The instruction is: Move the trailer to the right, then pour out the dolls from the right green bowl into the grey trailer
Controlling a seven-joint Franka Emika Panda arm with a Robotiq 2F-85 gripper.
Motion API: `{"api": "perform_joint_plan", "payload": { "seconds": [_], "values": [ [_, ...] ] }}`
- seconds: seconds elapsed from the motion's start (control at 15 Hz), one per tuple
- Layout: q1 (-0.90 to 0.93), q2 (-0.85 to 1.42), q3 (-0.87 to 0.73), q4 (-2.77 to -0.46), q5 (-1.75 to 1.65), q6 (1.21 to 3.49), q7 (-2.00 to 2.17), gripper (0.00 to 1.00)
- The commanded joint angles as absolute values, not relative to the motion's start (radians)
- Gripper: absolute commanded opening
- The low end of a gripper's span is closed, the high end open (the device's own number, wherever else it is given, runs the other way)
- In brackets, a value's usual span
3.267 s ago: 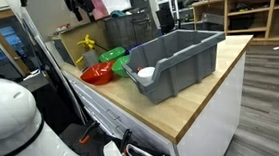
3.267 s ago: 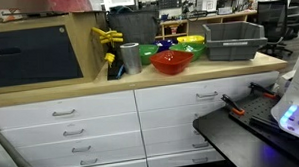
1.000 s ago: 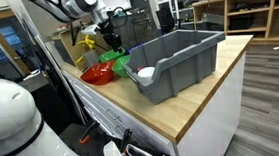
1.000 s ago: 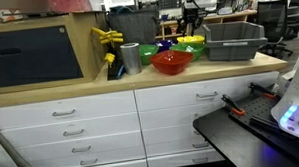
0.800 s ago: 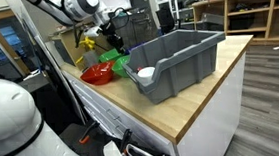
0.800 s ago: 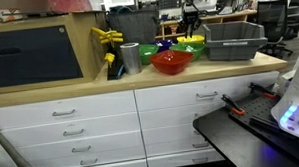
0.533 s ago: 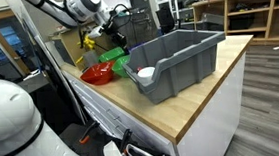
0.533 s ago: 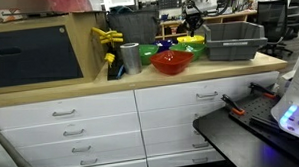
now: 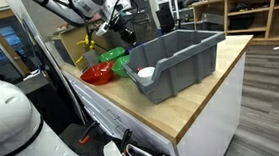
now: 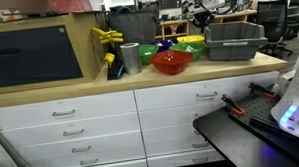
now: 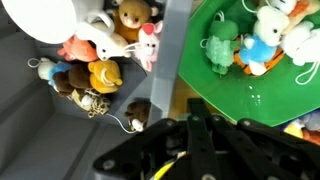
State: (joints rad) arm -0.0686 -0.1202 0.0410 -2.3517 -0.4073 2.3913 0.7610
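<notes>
In the wrist view my gripper [image 11: 196, 122] is shut, its black fingers pressed together with nothing between them. It hangs over the gap between the right green bowl [image 11: 285, 95] and the grey trailer [image 11: 176, 40]. The bowl holds small dolls [image 11: 250, 45], among them a green turtle and a white bunny. More small plush toys [image 11: 100, 62] lie on the trailer's grey floor. In both exterior views the trailer [image 9: 183, 56] [image 10: 234, 39] stands on the wooden counter, with the gripper [image 9: 127, 35] above its rear corner, by the green bowl [image 9: 112, 57] [image 10: 191, 42].
A red bowl [image 9: 96, 75] [image 10: 172, 62] and a second green bowl [image 10: 151, 51] sit beside the trailer. A white cup-like object [image 9: 144, 76] rests at the trailer's low front lip. A metal can [image 10: 130, 57], a yellow toy [image 10: 107, 37] and a dark mesh basket [image 9: 124, 29] stand behind.
The arm has swung from over the bowls toward the trailer's rear corner. The gripper has closed during the last second. The bowls and trailer have not moved.
</notes>
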Motion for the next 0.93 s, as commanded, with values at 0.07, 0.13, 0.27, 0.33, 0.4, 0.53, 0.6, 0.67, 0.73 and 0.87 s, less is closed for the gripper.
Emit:
{"api": "perform_joint_plan", "payload": {
  "seconds": [0.07, 0.13, 0.27, 0.33, 0.4, 0.53, 0.6, 0.67, 0.73, 0.87],
  "values": [
    [-0.069, -0.192, 0.033, -2.384, -0.330, 2.242, 0.808, 0.00],
    [-0.068, -0.204, 0.033, -2.383, -0.308, 2.213, 0.811, 0.00],
    [-0.071, -0.223, 0.033, -2.376, -0.280, 2.160, 0.809, 0.00],
    [-0.074, -0.232, 0.033, -2.373, -0.276, 2.142, 0.807, 0.00],
    [-0.078, -0.242, 0.033, -2.370, -0.284, 2.130, 0.804, 0.00],
    [-0.085, -0.262, 0.034, -2.365, -0.306, 2.114, 0.790, 0.00],
    [-0.089, -0.270, 0.033, -2.363, -0.317, 2.110, 0.783, 0.00],
    [-0.095, -0.279, 0.034, -2.361, -0.333, 2.106, 0.778, 0.00],
    [-0.102, -0.284, 0.033, -2.361, -0.344, 2.108, 0.774, 0.00],
    [-0.109, -0.290, 0.029, -2.361, -0.351, 2.123, 0.765, 0.00]
  ]
}}
